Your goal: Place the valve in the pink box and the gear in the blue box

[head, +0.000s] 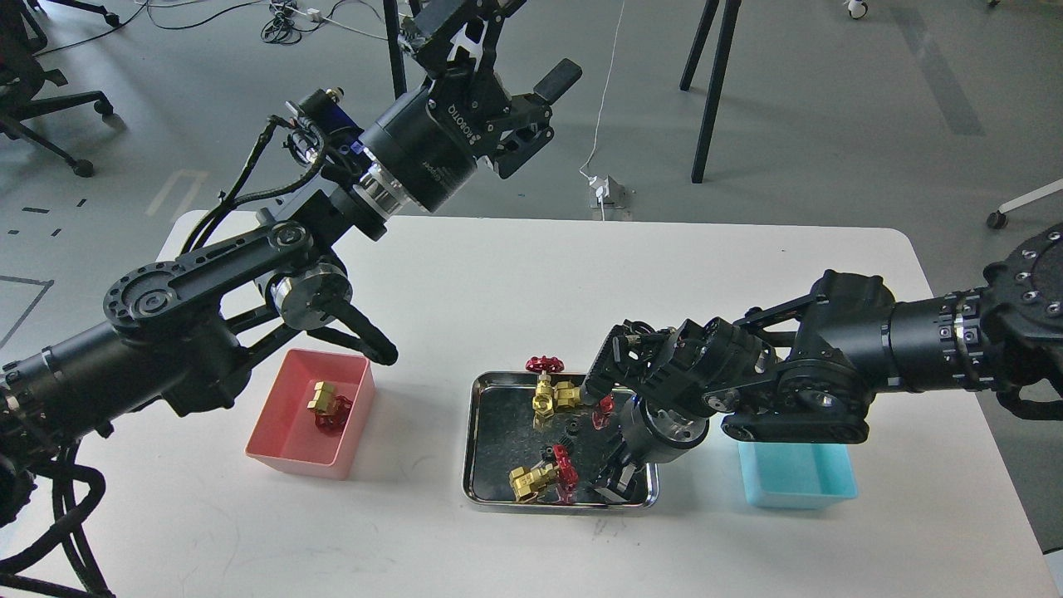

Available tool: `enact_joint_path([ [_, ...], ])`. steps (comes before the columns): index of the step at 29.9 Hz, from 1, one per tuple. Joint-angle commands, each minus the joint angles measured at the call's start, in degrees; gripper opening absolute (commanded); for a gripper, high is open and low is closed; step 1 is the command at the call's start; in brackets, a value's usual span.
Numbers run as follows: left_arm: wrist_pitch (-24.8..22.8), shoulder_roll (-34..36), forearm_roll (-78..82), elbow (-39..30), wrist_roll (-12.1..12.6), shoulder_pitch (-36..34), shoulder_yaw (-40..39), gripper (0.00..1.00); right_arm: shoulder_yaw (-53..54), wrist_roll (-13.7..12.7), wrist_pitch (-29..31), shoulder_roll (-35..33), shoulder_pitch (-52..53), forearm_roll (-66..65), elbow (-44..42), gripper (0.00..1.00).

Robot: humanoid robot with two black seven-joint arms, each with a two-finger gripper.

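Note:
One valve [328, 403] lies in the pink box [286, 458] at the left. A steel tray [472, 448] in the middle holds three more valves: two at the back [550, 392] and one at the front [536, 480]. Two tiny black gears [570, 430] [548, 453] lie between them. My right gripper [613, 483] points down into the tray's front right corner, its fingers slightly apart, and hides whatever lies under it. The blue box [797, 482] is empty, partly under my right arm. My left gripper [507, 46] is open and empty, high above the table's far edge.
My right forearm [789, 382] spans the table's right side above the blue box. My left arm's elbow [307, 291] hangs over the area behind the pink box. Tripod legs [706, 91] and a power strip [608, 193] stand on the floor beyond the table.

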Motion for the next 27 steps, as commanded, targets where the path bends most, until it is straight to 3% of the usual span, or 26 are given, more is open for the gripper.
enact_joint_path([
  [1,0.0,-0.1,0.2,0.0,0.0,0.2,0.0,0.93,0.1,0.0,-0.1,1.1,-0.7,0.1,-1.6,0.55],
  [27,-0.1,-0.4,0.3,0.0,0.0,1.4,0.0,0.94,0.1,-0.2,-0.5,1.7,-2.8,0.2,-3.1,0.49],
])
